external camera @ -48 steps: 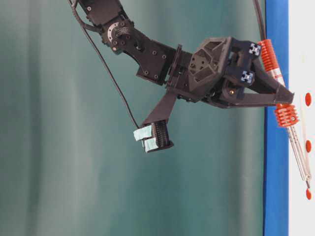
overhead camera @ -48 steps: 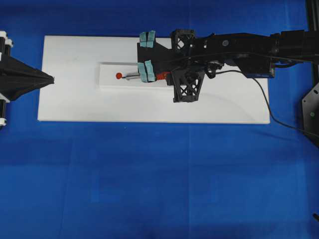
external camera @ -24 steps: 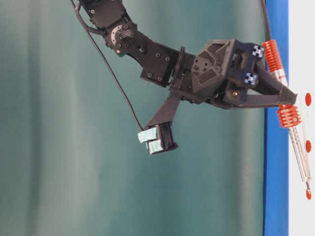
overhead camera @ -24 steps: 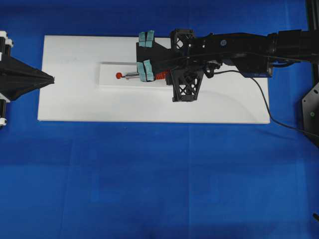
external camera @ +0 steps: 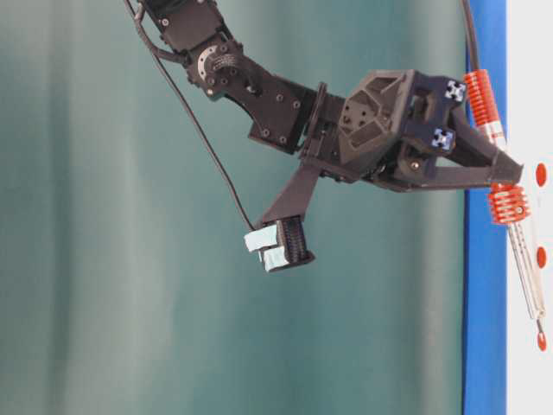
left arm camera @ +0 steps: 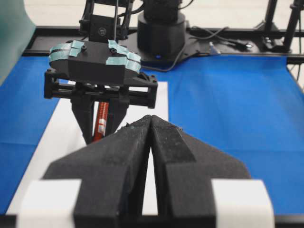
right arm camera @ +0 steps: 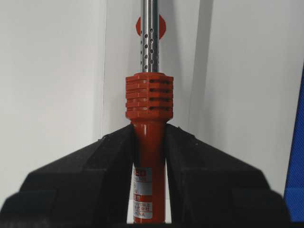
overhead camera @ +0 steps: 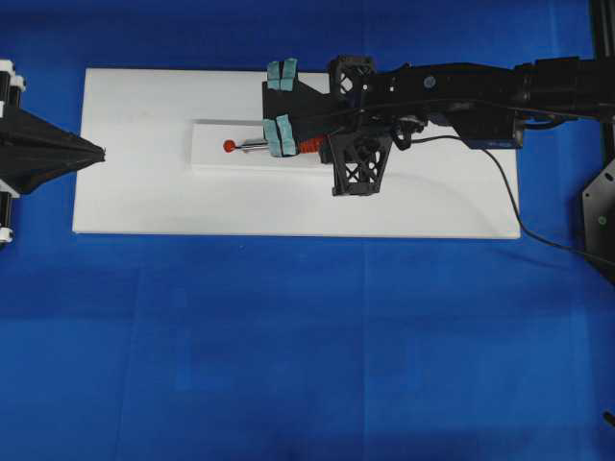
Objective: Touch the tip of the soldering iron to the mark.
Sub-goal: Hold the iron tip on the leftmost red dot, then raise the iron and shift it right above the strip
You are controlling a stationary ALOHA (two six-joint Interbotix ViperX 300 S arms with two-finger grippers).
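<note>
My right gripper [right arm camera: 149, 129] is shut on the orange-red handle of the soldering iron [right arm camera: 148, 97], just behind its ribbed collar. In the overhead view the iron [overhead camera: 306, 147] lies along the white block [overhead camera: 207, 163]. Its tip [overhead camera: 241, 147] ends just right of the leftmost red dot [overhead camera: 229, 146]. From table level three dots show in a row. The middle one is beside the shaft, while the tip [external camera: 541, 327] sits close to an outer dot [external camera: 542, 341], the mark. My left gripper [overhead camera: 101, 152] is shut and empty at the board's left edge.
The block sits on a white board [overhead camera: 144, 206] on blue cloth. The iron's black cord [overhead camera: 500, 182] trails off to the right over the board. The right arm [overhead camera: 461, 91] reaches in from the right edge.
My right gripper, with the iron, has crept slightly left in the overhead view. The left gripper has not moved.
</note>
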